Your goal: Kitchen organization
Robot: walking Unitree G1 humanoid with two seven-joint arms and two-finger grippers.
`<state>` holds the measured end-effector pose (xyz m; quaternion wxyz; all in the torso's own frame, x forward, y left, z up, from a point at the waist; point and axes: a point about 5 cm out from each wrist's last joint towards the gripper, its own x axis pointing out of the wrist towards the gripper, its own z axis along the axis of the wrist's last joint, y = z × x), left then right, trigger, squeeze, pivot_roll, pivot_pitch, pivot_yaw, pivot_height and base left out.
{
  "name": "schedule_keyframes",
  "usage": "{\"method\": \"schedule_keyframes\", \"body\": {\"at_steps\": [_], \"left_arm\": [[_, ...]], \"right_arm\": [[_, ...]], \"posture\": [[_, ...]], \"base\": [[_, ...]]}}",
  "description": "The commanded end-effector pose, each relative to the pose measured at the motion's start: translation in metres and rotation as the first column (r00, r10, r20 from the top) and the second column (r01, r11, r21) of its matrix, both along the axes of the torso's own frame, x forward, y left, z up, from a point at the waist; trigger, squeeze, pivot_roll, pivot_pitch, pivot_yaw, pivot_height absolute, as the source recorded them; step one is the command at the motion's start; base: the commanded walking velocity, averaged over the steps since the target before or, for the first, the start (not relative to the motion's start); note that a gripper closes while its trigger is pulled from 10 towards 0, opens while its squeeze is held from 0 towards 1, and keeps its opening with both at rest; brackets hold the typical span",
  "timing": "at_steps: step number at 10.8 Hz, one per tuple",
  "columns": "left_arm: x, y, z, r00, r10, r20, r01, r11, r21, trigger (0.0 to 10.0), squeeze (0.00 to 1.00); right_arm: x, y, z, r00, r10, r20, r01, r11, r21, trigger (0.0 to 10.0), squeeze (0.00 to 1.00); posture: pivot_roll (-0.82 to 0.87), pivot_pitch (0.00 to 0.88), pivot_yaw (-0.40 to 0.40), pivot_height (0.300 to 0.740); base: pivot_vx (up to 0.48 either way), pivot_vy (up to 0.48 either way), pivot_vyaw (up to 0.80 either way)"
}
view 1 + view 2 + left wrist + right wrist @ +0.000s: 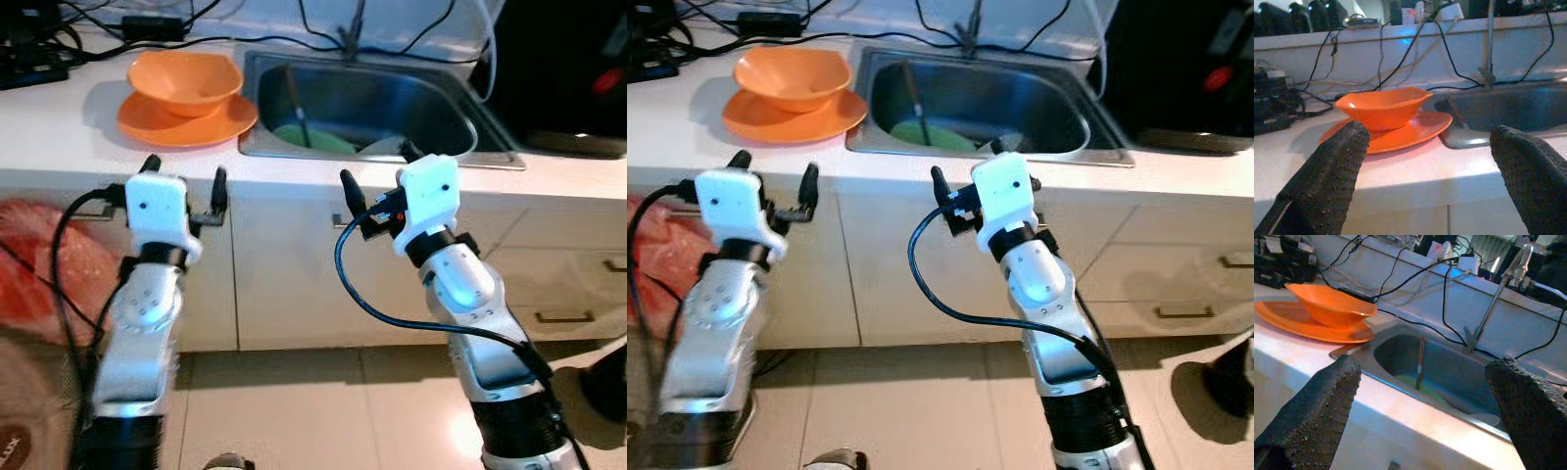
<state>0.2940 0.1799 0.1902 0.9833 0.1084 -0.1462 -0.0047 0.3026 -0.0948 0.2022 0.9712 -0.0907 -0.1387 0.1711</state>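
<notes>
An orange bowl [186, 80] sits on an orange plate [186, 125] on the white counter [59, 137], left of the steel sink [392, 98]. In the sink lie a green plate [312, 140] and a dark-handled utensil [298, 103] leaning on it. My left gripper [186, 174] is open and empty at the counter's front edge, just before the orange plate [1400, 134] and bowl [1382, 105]. In front of the sink [1440, 367], my right gripper [377, 168] is likewise open and holds nothing, also at counter-edge height.
Black cables and a power adapter [152, 26] run along the back of the counter. A faucet [1498, 298] stands behind the sink. A black appliance [568, 69] sits at the right. Drawers with handles [563, 315] lie below right, and a red bag [39, 264] is in front of the cabinet at left.
</notes>
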Motion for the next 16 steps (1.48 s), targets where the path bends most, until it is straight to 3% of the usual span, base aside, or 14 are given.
{"method": "schedule_keyframes", "body": {"at_steps": [1, 3, 6, 9, 12, 16], "left_arm": [[0.0, -0.003, 0.0, 1.0, -0.028, 0.0, 0.028, 0.999, 0.02, 10.0, 0.0], [0.006, 0.002, -0.001, 1.0, -0.005, -0.013, 0.005, 1.0, 0.004, 10.0, 0.0], [0.02, -0.001, 0.005, 0.999, -0.05, -0.007, 0.05, 0.998, 0.038, 10.0, 0.0], [0.026, -0.014, -0.001, 0.993, -0.115, -0.026, 0.115, 0.993, 0.025, 10.0, 0.0], [0.029, -0.025, -0.004, 0.992, -0.124, -0.024, 0.123, 0.992, -0.009, 10.0, 0.0], [0.022, -0.028, -0.009, 0.991, -0.127, -0.033, 0.126, 0.992, -0.02, 10.0, 0.0]], "right_arm": [[0.002, -0.005, -0.006, 0.999, -0.032, -0.014, 0.032, 0.999, 0.001, 10.0, 0.0], [0.004, -0.004, -0.01, 0.998, -0.064, -0.022, 0.064, 0.998, 0.022, 10.0, 0.0], [0.005, -0.003, -0.015, 0.993, -0.112, -0.026, 0.114, 0.989, 0.092, 10.0, 0.0], [0.007, -0.007, -0.013, 0.985, -0.174, 0.002, 0.172, 0.978, 0.114, 10.0, 0.0], [0.004, -0.016, -0.014, 0.978, -0.209, 0.005, 0.208, 0.973, 0.097, 10.0, 0.0], [0.006, -0.015, -0.014, 0.979, -0.205, 0.01, 0.203, 0.975, 0.086, 10.0, 0.0]], "posture": [[0.17, 0.043, -0.079, 0.74], [0.14, 0.038, -0.027, 0.74], [0.15, 0.028, 0.047, 0.74], [0.12, 0.017, 0.097, 0.74], [0.09, 0.025, 0.082, 0.74], [0.1, 0.037, 0.07, 0.74]], "base": [[0.0, 0.0, 0.0], [0.0, 0.0, 0.0], [0.0, 0.0, -0.36], [0.0, 0.0, 0.0], [0.0, 0.0, 0.0], [0.0, 0.0, 0.8]]}}
